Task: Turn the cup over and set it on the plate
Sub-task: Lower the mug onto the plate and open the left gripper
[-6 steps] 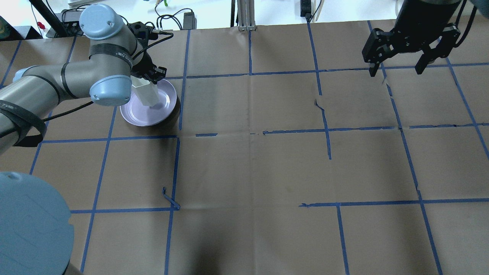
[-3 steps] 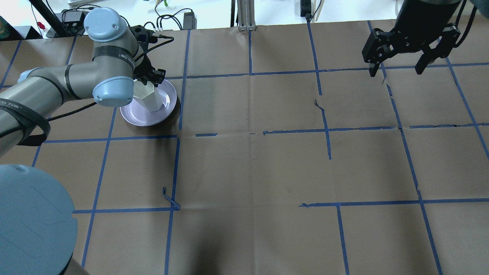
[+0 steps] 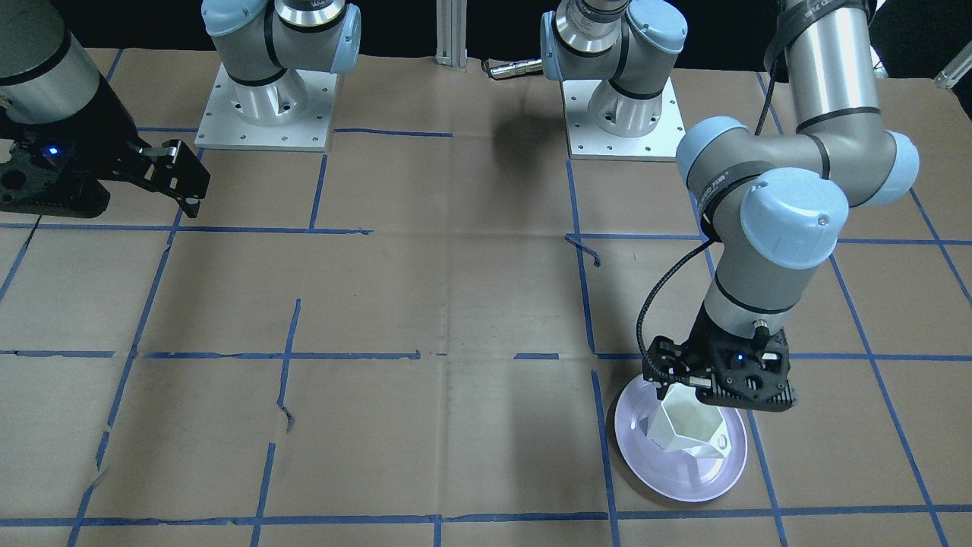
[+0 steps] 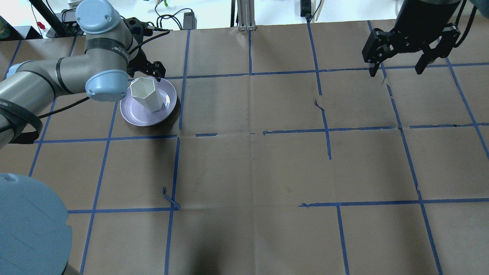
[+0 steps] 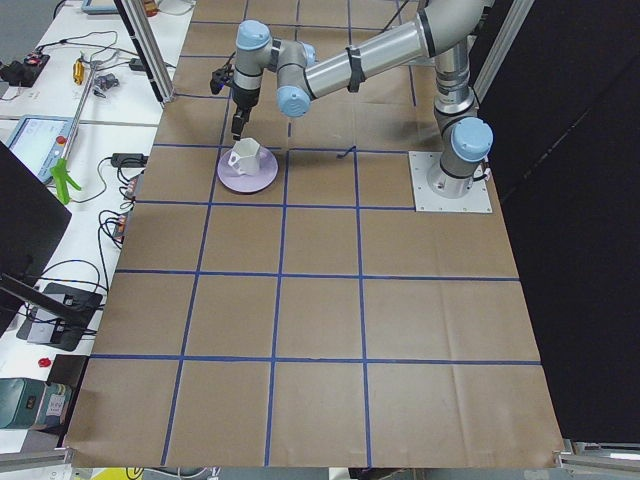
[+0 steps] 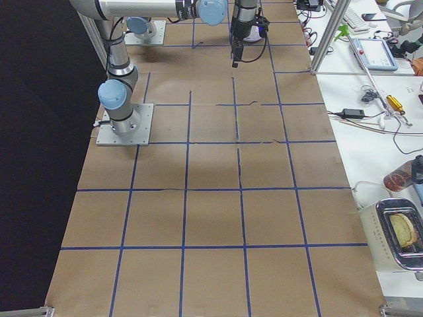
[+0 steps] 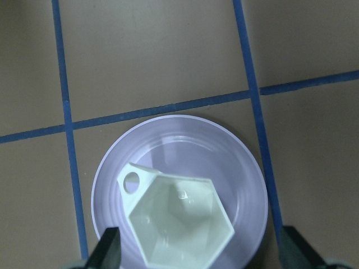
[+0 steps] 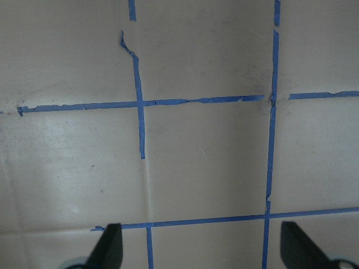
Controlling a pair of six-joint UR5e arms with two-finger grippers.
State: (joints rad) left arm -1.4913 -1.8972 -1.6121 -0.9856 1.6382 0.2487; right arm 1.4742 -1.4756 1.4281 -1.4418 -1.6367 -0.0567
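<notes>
The white faceted cup point(image 4: 145, 93) stands upright, mouth up, on the pale lavender plate point(image 4: 133, 114) at the table's far left. Its loop handle shows in the left wrist view, where the cup point(image 7: 176, 224) sits on the plate point(image 7: 241, 168). My left gripper point(image 4: 148, 70) is open and empty, raised above and just behind the cup, apart from it. In the front view the cup point(image 3: 683, 429) sits just below that gripper point(image 3: 710, 391). My right gripper point(image 4: 396, 70) is open and empty, hovering over the far right of the table.
Brown paper with a blue tape grid point(image 4: 248, 133) covers the table. Cables and power bricks point(image 4: 172, 19) lie beyond the far edge. A peeled bit of tape point(image 4: 170, 198) sticks up near the front left.
The left gripper has let go of the cup and drawn up and back from it. The cup, held tilted before, now stands free on the plate. The right arm has not moved.
</notes>
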